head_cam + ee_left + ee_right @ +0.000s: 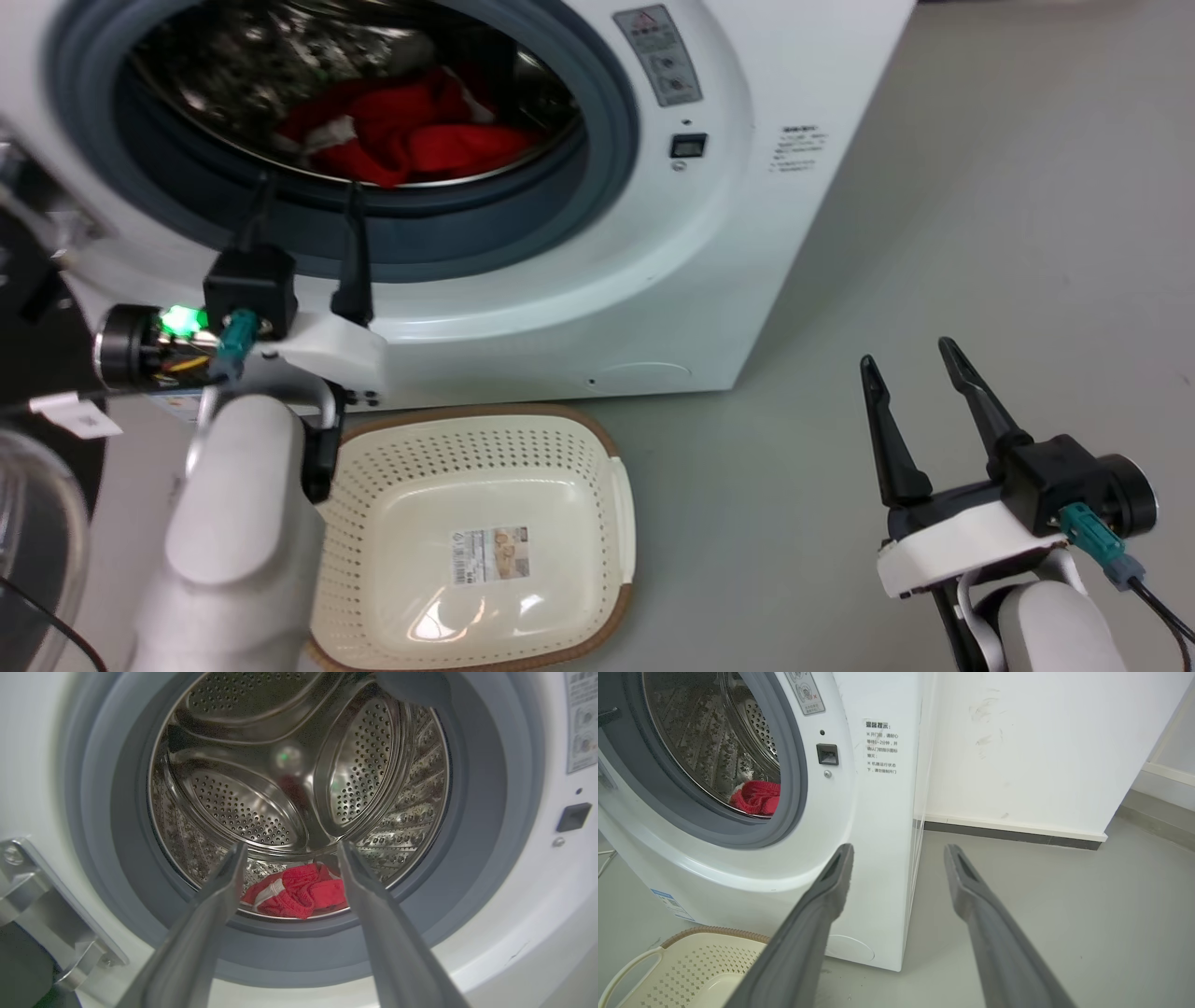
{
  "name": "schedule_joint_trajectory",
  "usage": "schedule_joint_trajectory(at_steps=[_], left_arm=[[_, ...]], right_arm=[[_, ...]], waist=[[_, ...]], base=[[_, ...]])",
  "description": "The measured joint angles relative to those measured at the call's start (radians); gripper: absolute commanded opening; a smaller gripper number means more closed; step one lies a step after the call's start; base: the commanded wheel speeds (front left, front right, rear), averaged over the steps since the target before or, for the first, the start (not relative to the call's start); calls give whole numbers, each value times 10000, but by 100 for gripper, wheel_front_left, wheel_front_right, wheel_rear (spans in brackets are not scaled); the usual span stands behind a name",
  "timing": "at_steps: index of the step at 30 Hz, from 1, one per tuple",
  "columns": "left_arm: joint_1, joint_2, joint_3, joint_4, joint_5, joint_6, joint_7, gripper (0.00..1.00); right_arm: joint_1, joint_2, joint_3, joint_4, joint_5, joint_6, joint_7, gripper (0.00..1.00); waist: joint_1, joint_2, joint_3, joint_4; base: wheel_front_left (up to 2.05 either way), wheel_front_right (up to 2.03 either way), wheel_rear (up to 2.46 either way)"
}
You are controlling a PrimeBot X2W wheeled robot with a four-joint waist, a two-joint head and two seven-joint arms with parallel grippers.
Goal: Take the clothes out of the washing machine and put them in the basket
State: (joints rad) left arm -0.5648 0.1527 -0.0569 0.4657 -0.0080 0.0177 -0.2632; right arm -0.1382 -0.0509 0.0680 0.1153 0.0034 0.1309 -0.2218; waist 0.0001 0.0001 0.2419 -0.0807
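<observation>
So, left gripper (308, 191) first: its 2 dark fingers are spread apart with nothing between them. They point up at the mouth of the washing machine (709, 280), and in the head view the tips sit over the bottom curve of the grey door ring (607, 121). A little green light (182, 320) glows on that wrist. The left wrist view looks straight between the fingers into the perforated steel drum (233, 807). The clothes (299, 891) are lying in there, a bright red bundle with a strip of white trim, bunched at the bottom of the drum just behind the front lip and apart from the fingertips. Right gripper (907, 353) is spread wide too and has hold of nothing. It hangs over the grey floor (980, 233) off to the right of the washing machine, well apart from the door opening, with its fingers aimed toward the machine's front right corner. On the floor in front of the washing machine sits the basket (616, 504), cream with little holes and a brown woven-look rim, just beside the left forearm, with a label sticker (491, 554) showing on its bottom. A white wall (1017, 742) runs behind the machine on its right.
</observation>
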Motion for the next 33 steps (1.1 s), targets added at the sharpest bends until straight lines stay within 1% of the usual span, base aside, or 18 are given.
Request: schedule_joint_trajectory(at_steps=[4,10,14,19,22,28,33], left_arm=[[-941,548,42,1250,140,-63,90,100],[-2334,1367,67,2740,313,-155,606,100],[-3185,1954,63,3634,393,-316,1007,100],[-4154,2688,-54,4477,629,-445,1664,100],[-4849,3060,-295,4890,851,-640,2307,100],[-6194,3754,-882,5513,1335,-1118,3998,100],[-7033,4163,-1292,6034,1490,-1338,5568,100]], right_arm=[[-371,-4,291,274,278,2,-199,100],[-882,-6,675,673,746,2,-345,100],[-1210,-6,913,844,978,0,-393,100],[-1530,-6,1206,740,1292,2,-408,100],[-1671,-6,1365,686,1478,2,-408,100],[-1919,-6,1705,660,1850,0,-410,100],[-2015,-4,1925,688,2086,0,-412,100]], waist=[[0,0,448,-458],[1,-1,1161,-1137],[1,0,1621,-1559],[1,0,2117,-2061],[0,0,2418,-2328],[0,0,3000,-2809],[0,-1,3363,-3178]], base=[[0,0,0],[0,0,0],[0,0,0],[0,0,0],[0,0,0],[0,0,0],[0,0,0]])
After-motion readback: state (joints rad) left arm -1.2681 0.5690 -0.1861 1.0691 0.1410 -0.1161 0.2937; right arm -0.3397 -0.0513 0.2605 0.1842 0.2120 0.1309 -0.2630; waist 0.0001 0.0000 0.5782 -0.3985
